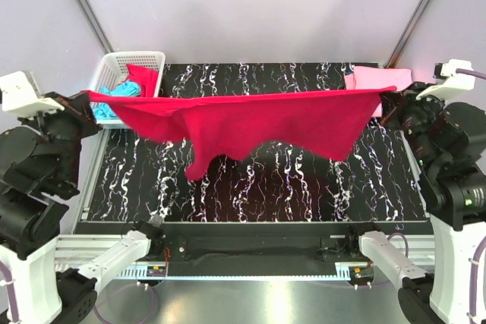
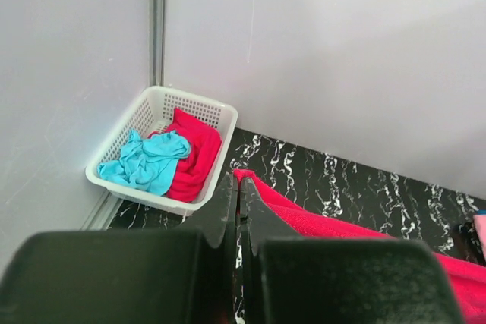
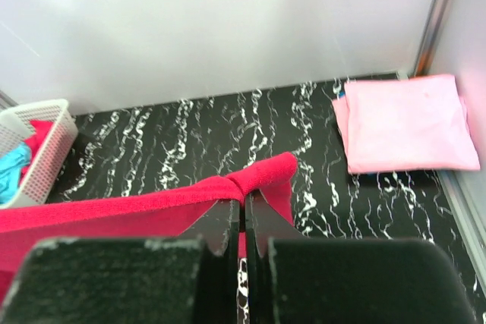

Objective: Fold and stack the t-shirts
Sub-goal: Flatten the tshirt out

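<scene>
I see a black counter (image 1: 304, 187) with white marbling, enclosed by pale grey walls (image 1: 250, 5). Above it, a crimson red soft-fabric t-shirt (image 1: 258, 123) hangs stretched between both arms. My left hand (image 2: 239, 191) is clenched on its left end and my right hand (image 3: 243, 202) on its right end. Farther back, a folded light pink t-shirt (image 1: 376, 79) lies at the far right corner. At the far left corner, a white plastic lattice basket (image 1: 114, 64) holds a turquoise t-shirt (image 2: 148, 165) and a red t-shirt (image 2: 194, 149).
</scene>
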Controlling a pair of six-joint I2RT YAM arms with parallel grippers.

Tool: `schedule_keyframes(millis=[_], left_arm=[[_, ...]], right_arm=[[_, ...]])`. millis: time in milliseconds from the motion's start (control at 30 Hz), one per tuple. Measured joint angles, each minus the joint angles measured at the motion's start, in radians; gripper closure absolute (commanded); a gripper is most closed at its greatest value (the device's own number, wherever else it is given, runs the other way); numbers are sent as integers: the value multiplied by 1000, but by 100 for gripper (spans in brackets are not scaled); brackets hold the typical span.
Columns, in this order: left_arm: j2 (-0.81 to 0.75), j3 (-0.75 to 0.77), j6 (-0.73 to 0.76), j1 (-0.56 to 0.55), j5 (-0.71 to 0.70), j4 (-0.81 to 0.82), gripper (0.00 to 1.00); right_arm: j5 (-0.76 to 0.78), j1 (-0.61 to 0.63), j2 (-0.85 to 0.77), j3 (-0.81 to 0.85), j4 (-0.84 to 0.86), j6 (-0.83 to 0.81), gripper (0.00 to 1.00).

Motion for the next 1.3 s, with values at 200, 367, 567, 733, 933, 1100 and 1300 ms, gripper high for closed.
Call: schedule_keyframes(millis=[200,367,567,733,933,1100,1300], left_arm=[[50,80,12,-2,-7,-14,100],[273,238,51,-2,-72,6,100],[556,395,121,-2,-114,46,100],[592,401,157,-2,-140,50,100],[454,397,189,-2,-179,88,100],[287,369,187,-3,-177,118,100],[84,256,172,-6,-160,121,100]], right_arm=[[-15,1,-1,38,-5,-8,100],[-10,0,89,38,16,-9,100],[23,0,300,115,43,-34,100],[31,0,358,168,44,-51,100],[10,0,286,209,48,-58,100],[-33,3,187,218,48,-61,100],[-101,7,65,185,40,-63,100]])
